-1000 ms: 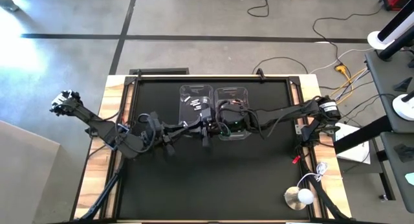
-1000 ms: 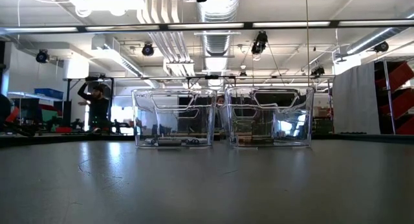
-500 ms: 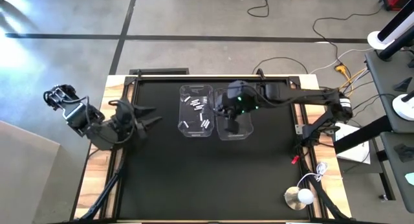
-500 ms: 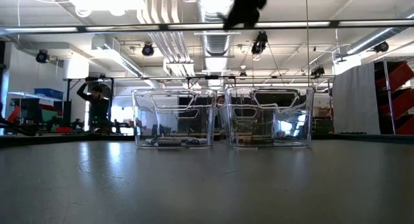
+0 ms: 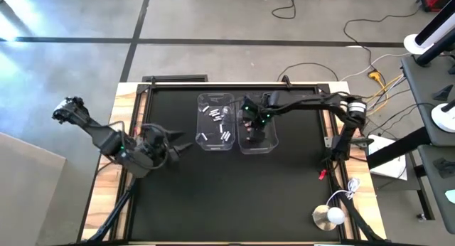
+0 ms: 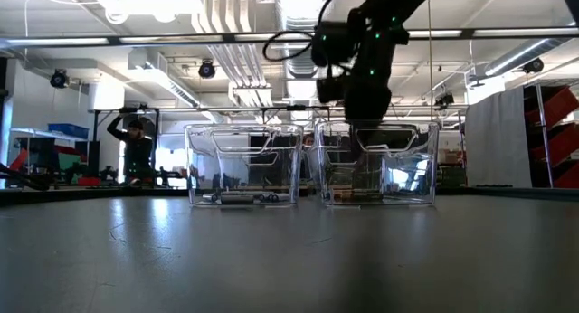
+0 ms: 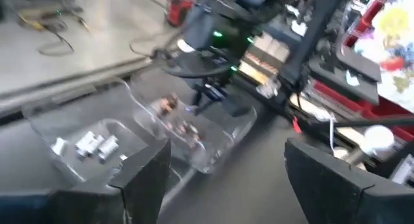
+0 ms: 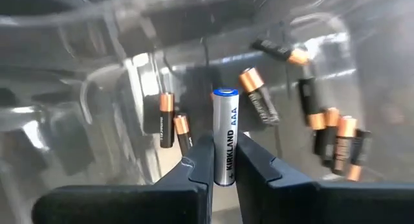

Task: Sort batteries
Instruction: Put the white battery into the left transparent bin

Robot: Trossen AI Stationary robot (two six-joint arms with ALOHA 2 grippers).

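grey concrete floor (image 5: 213, 18) with dark tape lines (image 5: 135, 40) crossing it. loose cables (image 5: 370, 57) trail over the floor by the tabletop's right side. white stands (image 5: 426, 40) and a grey bench (image 5: 434, 168) at far right. low view: open workshop, white ducts (image 6: 308, 10) and pipes overhead, strip lights (image 6: 398, 33), person (image 6: 136, 150) standing far left with arms raised, red-black panel (image 6: 556, 137) at right.

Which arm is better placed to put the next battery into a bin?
The right. Its gripper is shut on a silver Kirkland battery directly above the right-hand bin, which holds copper-ended cells. The left gripper stands open and empty, away from both bins.
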